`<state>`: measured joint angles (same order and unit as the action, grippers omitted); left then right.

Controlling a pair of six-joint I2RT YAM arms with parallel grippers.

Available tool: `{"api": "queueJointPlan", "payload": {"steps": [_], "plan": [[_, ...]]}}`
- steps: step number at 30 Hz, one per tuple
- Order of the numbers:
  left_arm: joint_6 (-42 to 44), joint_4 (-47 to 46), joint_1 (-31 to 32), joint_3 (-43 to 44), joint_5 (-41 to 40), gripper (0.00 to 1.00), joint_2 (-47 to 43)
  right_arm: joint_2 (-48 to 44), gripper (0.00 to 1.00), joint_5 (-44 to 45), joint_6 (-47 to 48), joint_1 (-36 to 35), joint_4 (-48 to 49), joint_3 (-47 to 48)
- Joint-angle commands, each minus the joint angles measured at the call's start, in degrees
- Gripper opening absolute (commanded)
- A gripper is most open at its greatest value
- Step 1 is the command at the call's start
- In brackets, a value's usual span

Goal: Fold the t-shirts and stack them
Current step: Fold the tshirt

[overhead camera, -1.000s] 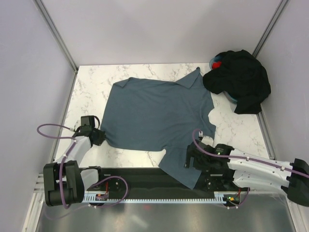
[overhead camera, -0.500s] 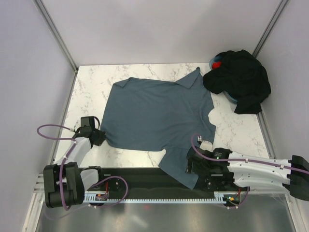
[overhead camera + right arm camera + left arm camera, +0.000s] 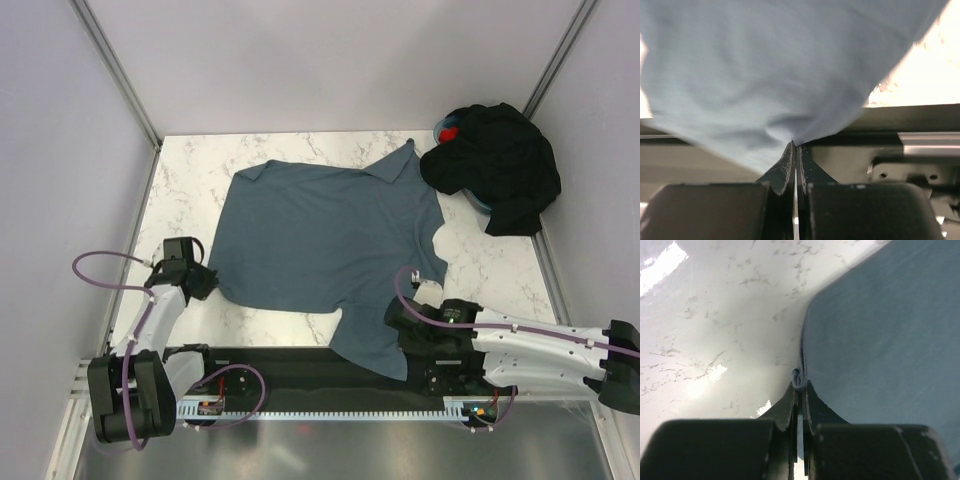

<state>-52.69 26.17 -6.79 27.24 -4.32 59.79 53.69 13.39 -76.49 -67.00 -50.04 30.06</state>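
Just ahead of the right hand point(image 3: 795, 146), the blue-grey t-shirt point(image 3: 765, 65) is blurred and runs off the top and left edges of the wrist view. Ahead and right of the left hand point(image 3: 799, 386), the same shirt is cut off by that view's edges. Seen from above, well beyond the right hand, the black t-shirts point(image 3: 497, 165) cover most of a blue container point(image 3: 438, 127). A red thing point(image 3: 452, 133) in it is too small to tell.

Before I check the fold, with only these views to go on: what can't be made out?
- Top view: black t-shirts are heaped, count untellable, hiding most of a blue bin.
- Right wrist view: blue-grey t-shirt is blurred.
- Left wrist view: that shirt runs off the right edge.
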Motion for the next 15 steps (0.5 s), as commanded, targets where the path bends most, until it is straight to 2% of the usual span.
{"api": "queueJointPlan", "payload": {"steps": [1,5,8,15], "plan": [[4.6,3.9,-0.2,6.9,-0.2,0.02,-2.1,3.6,0.0,9.5,2.8,0.7,-6.9,13.3],[7.4,6.1,-0.2,12.4,-0.8,0.02,-0.6,8.9,0.0,12.1,9.8,5.7,-8.0,22.5],[9.3,6.3,-0.2,16.5,0.4,0.02,3.2,12.0,0.0,12.1,16.5,14.6,-7.4,28.2],[10.2,6.4,-0.1,25.6,2.7,0.02,13.2,19.6,0.0,11.4,29.3,27.0,-6.7,39.9]]}}
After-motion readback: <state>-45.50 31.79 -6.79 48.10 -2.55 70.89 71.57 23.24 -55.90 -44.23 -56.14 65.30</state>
